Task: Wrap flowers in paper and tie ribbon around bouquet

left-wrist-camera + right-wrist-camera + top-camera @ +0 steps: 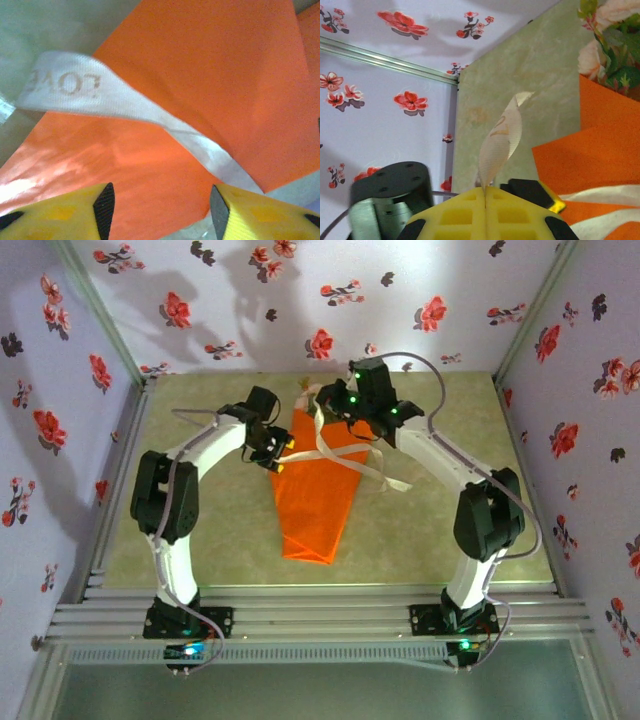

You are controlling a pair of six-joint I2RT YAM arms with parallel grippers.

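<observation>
The chief risk lies with the long narrow cream-white ribbon (502, 137); the right claw (485, 194) has its yellow fingers pressed together on one short end of it, and the strip looks limp and thin, so a brisk pull could draw that end out of the pinch, or drag the whole slim bright orange paper bouquet (310, 490) across the pale green mottled surface (450, 450) instead of tightening the band; the ribbon lies crossed loosely over the upper half of the cone, two tails trailing off to the right, so no knot looks formed, and slack would likely let the crossing slide toward the narrow tip; a hard tug might also crease the glossy paper (200, 75) or let it unroll; the pink and cream blooms (610, 35) at the wide far end sit near the right claw and could be knocked.

The left claw (160, 215) hangs spread over the cone's left edge, black pads apart and gripping nothing, the lettered ribbon running across the paper just ahead of it; its arm arches in from the left, wrist bent down; the right arm reaches in from the right to the cone's wide end, the pinched ribbon end standing up from its fingers; the bouquet lies mid-surface, tip toward the arms' bases.
</observation>
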